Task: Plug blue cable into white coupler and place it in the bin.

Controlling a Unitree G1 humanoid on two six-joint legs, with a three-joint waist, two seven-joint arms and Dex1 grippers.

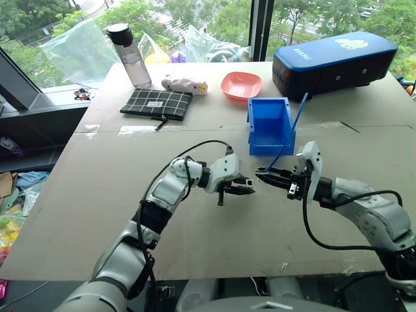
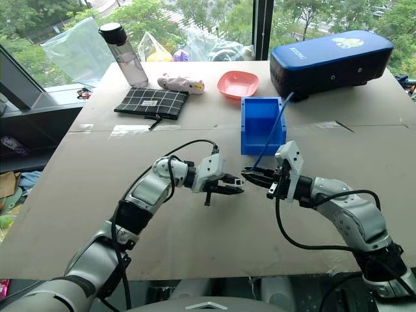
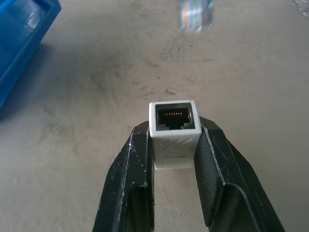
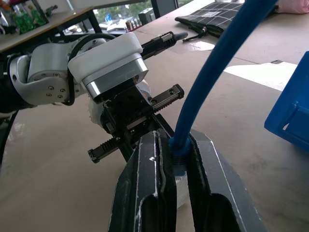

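1. Facing each other just in front of the bin [image 1: 270,123], the two grippers sit a small gap apart above the table [image 1: 97,195].
2. Left gripper [image 1: 246,185] pinches the white coupler [image 3: 174,130], socket outward.
3. Right gripper [image 1: 266,174] is clamped on the blue cable [image 4: 212,72] near its plug; the cable trails back over the bin.
4. Line the plug up squarely with the socket, then push straight in; a tilted approach would likely jam.

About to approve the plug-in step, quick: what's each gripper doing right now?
Left gripper: closed on the white coupler, socket facing outward.
Right gripper: closed on the blue cable near its plug end.
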